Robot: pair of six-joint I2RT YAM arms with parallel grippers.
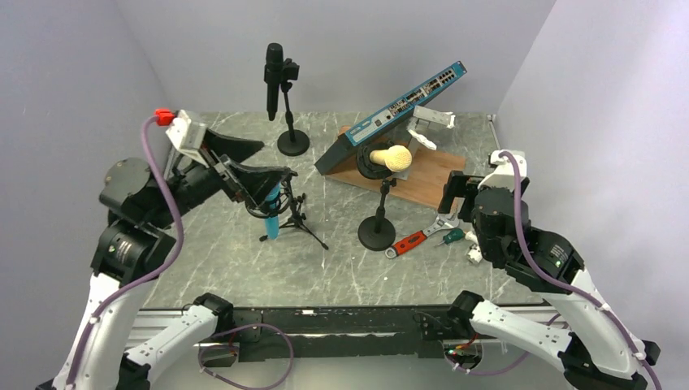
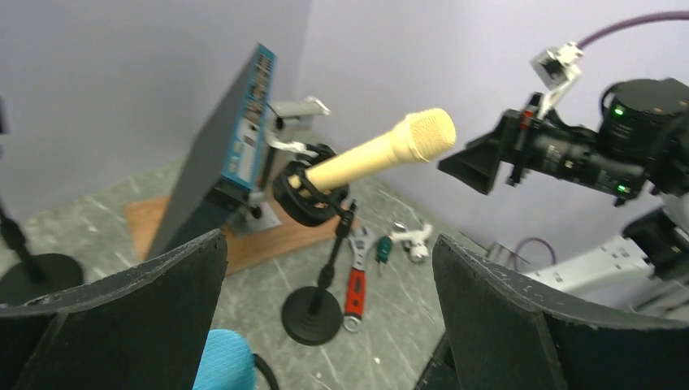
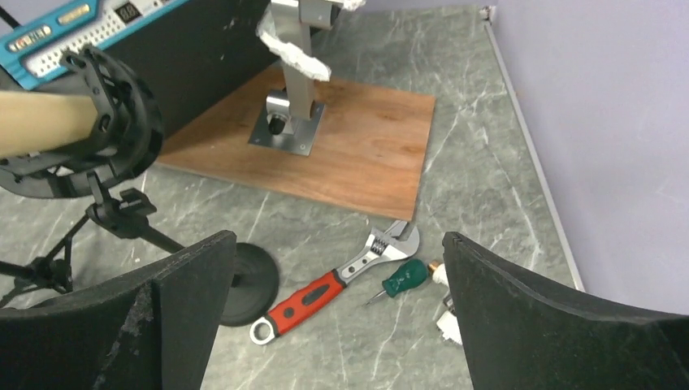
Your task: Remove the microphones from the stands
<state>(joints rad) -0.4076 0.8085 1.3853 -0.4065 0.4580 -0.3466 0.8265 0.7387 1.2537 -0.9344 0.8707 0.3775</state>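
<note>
Microphone [image 1: 274,218] bright blue, clipped in black tripod stand [image 1: 305,231].

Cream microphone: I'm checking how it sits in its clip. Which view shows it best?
Left wrist: the whole microphone shows side-on, passing through its ring clip. Top external shows mostly its head; right wrist only part of the handle.

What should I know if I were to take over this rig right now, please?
Left gripper: open, close by the blue microphone on its tripod, not gripping it.
Right gripper: open, holding nothing, near the wrench.
The beige microphone and the black microphone sit in their own stands.
Done: no microphone removed yet.
Left: close on a microphone and lift it out of its stand.
</note>
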